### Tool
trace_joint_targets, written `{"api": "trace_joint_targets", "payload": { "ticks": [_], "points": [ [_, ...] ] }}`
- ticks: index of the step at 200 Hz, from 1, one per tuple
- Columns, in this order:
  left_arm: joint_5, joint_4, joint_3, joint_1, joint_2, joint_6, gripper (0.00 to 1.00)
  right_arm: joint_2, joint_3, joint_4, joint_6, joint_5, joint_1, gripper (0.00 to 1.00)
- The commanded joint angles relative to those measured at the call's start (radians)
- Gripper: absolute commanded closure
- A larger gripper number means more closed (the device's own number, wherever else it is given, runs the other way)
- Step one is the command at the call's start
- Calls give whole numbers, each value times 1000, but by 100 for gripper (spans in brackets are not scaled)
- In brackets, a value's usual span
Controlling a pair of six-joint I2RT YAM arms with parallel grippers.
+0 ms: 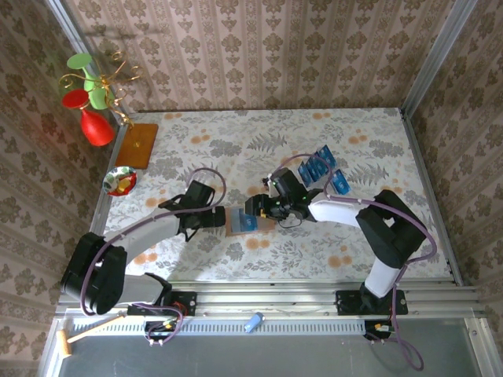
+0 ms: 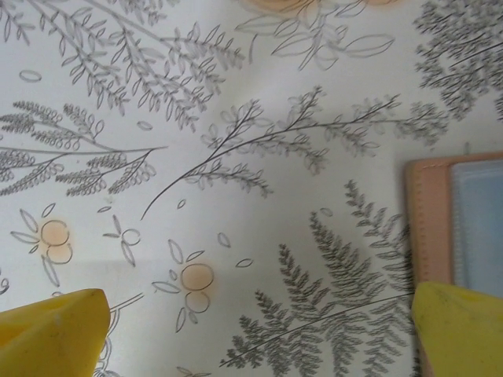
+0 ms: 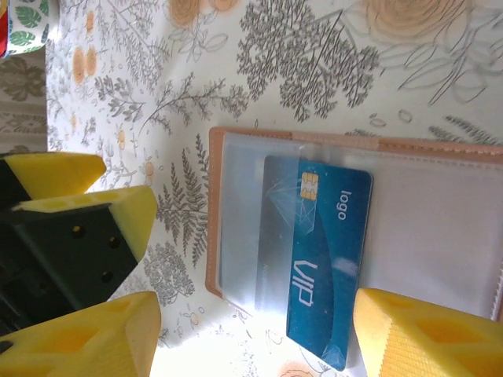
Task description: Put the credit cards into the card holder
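The card holder (image 3: pixel 440 236) lies open on the flowered cloth, brown rim up, clear pockets showing. One blue credit card (image 3: pixel 330 251) marked "VIP" sits partly inside a pocket, its lower end sticking out. My right gripper (image 3: pixel 255 338) hovers open over it, the card's end lying loose between the fingers. My left gripper (image 2: pixel 255 334) is open at the holder's (image 2: pixel 432 220) left edge, one fingertip (image 2: pixel 460 330) over its rim. In the top view both grippers (image 1: pixel 216 218) (image 1: pixel 255 208) meet at the holder (image 1: pixel 236 225). Several more blue cards (image 1: pixel 322 169) lie at the back right.
A wooden board (image 1: pixel 137 145) lies beside a red vase (image 1: pixel 96 126) at the back left, with a small bowl (image 1: pixel 120 181) in front of it. Beyond the table's near edge lie a hammer (image 1: pixel 75 336) and a small blue object (image 1: pixel 253 322).
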Motion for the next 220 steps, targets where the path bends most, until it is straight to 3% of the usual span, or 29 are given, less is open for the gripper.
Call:
{"api": "trace_joint_targets", "payload": {
  "ticks": [1,22,51,81,220],
  "points": [
    [-8,-26,-18,10,-6,-25,0,-20,66,-213,-74,111,5,36],
    [-3,-21,-17,11,12,-18,0,6,111,-322,-101,178,13,41],
    [4,-11,-12,10,47,-12,0,43,145,-377,-126,229,32,67],
    [-2,-10,4,9,87,-4,0,91,184,-407,-146,249,49,82],
    [3,15,47,-11,166,9,0,181,254,-404,-145,234,71,88]
  ]
}}
